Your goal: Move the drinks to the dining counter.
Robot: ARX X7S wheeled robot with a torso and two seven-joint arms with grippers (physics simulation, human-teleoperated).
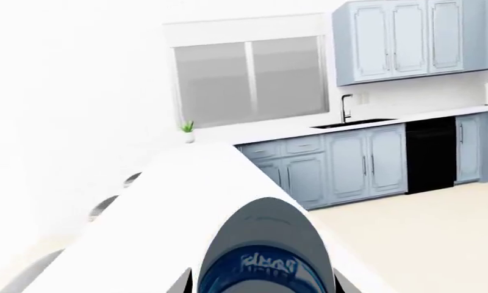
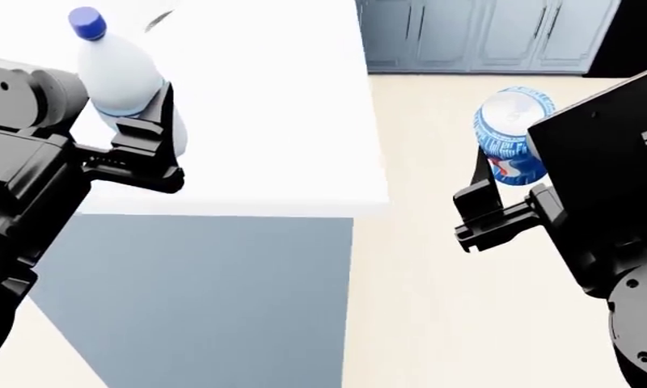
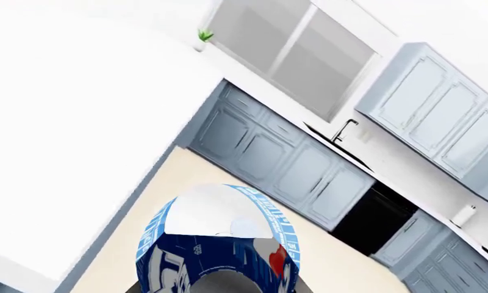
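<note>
Left tool: clamped on the water bottle, which tilts slightly, blue cap up, its body over the near end of the white worktop. Whether its base touches the surface cannot be told.
Right tool: clenched around the soda can, held upright in the air over the pale floor, beside the worktop's edge and clearly not yet over it.
Dining worktop: long, narrow, white top on a pale blue base; in the left wrist view it runs away from the robot, with grey stools along one side and a small plant at its far end.
Farther off: blue cabinets, a sink with a black tap, and a window on the back wall.
Step in hand: delivery, judged from the pose; both drinks are carried but only the bottle has reached the worktop.
Next move: probably lower the bottle until it stands, then release it; the can first needs carrying sideways over the white top. Setting either too close to the edge risks a fall.
</note>
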